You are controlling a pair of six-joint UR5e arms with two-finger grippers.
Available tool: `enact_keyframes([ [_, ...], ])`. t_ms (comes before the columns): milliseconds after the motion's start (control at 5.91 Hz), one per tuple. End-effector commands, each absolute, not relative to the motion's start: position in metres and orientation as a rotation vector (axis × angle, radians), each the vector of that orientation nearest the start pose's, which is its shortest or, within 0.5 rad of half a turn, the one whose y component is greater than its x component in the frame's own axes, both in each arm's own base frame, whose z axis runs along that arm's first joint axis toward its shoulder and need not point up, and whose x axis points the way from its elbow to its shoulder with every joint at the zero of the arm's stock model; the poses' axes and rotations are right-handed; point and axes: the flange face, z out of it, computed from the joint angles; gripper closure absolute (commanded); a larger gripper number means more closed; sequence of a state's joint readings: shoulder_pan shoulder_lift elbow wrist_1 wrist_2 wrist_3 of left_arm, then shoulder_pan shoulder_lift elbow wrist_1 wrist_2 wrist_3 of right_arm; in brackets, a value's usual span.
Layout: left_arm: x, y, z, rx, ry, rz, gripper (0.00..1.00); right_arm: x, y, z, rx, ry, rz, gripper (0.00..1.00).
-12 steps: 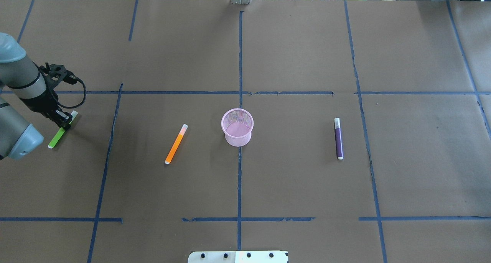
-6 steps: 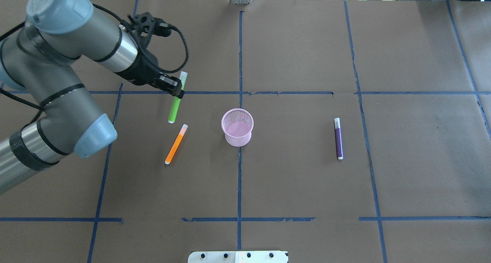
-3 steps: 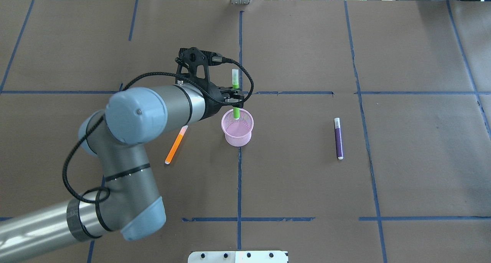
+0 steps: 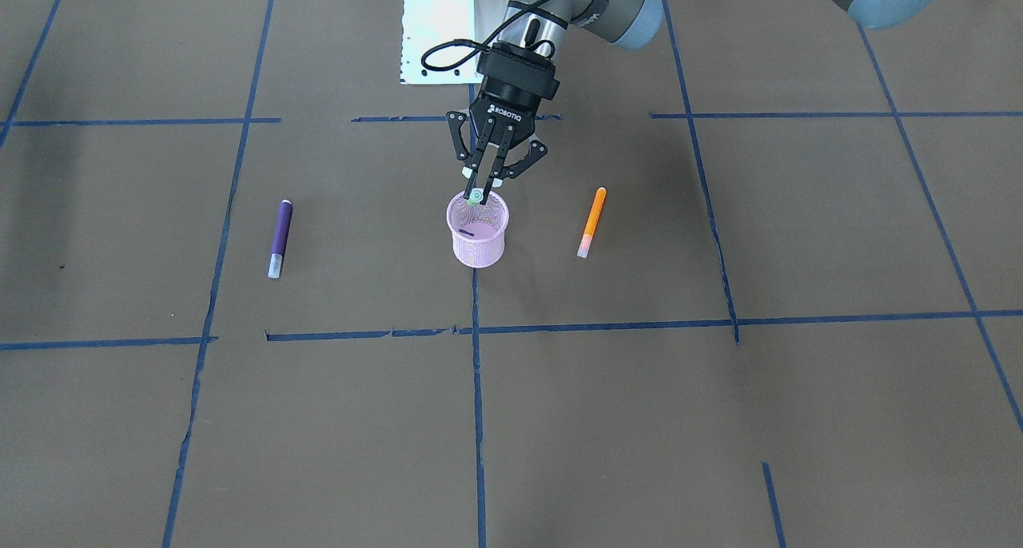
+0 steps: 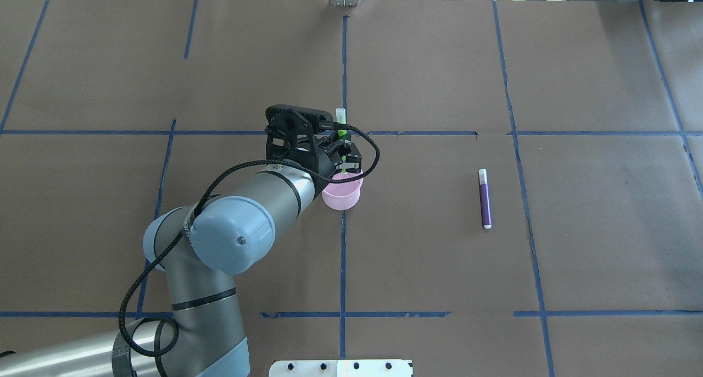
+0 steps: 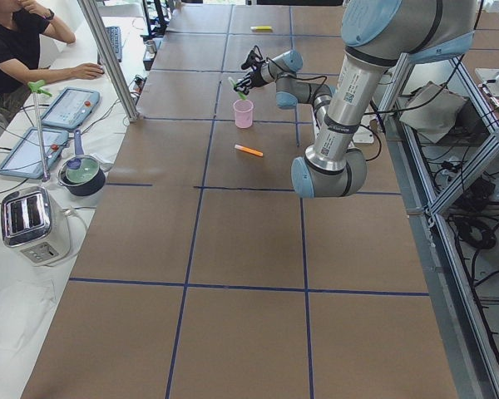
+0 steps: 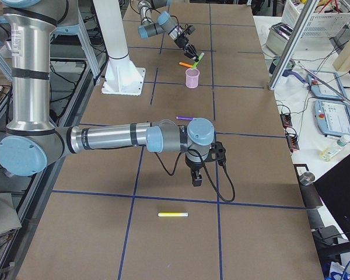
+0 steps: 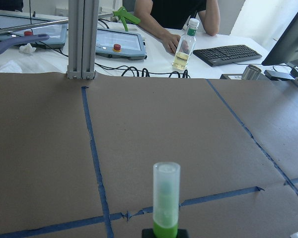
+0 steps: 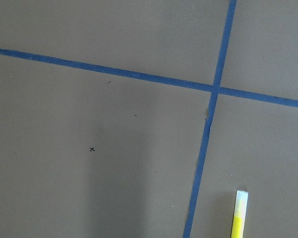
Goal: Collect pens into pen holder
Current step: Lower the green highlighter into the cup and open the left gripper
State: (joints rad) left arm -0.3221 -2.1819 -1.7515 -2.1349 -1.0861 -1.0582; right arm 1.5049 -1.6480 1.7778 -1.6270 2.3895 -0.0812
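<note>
My left gripper (image 5: 342, 150) is shut on the green pen (image 5: 341, 129) and holds it tilted over the pink mesh pen holder (image 5: 345, 197). In the front view the gripper (image 4: 478, 192) hangs just above the holder's (image 4: 478, 236) rim, the pen's lower end at its mouth. The left wrist view shows the pen's (image 8: 166, 203) pale cap pointing up. The orange pen (image 4: 591, 222) and purple pen (image 4: 278, 238) lie flat on either side of the holder. My right gripper (image 7: 196, 177) hovers low over the table, seen only in the right side view; I cannot tell whether it is open or shut.
A yellow pen (image 7: 172, 214) lies on the table near my right gripper and shows in the right wrist view (image 9: 240, 218). Brown paper with blue tape lines (image 5: 343, 256) covers the table. A person (image 6: 17, 41) sits at a side desk past the table's far edge.
My left arm has carried the green pen from the table's left side to above the pen holder, and the wrist has swung round over the cup. The orange and purple pens have not moved.
</note>
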Motion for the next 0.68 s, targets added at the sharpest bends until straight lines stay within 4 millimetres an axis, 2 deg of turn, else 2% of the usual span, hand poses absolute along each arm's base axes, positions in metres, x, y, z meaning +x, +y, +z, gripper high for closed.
enact_keyframes([
  [0, 0.559, -0.367, 0.173, 0.905, 1.043, -0.161, 0.77, 0.030, -0.465, 0.595, 0.079, -0.819, -0.170, 0.00],
  [169, 0.559, -0.366, 0.168, 0.907, 1.059, -0.163, 0.33, 0.029, -0.465, 0.596, 0.075, -0.819, -0.170, 0.00],
  [339, 0.553, -0.364, 0.163, 0.913, 1.073, -0.163, 0.25, 0.023, -0.466, 0.597, 0.075, -0.820, -0.186, 0.00],
  [508, 0.543, -0.365, 0.155, 0.926, 1.106, -0.168, 0.19, 0.021, -0.466, 0.610, 0.067, -0.817, -0.189, 0.00],
])
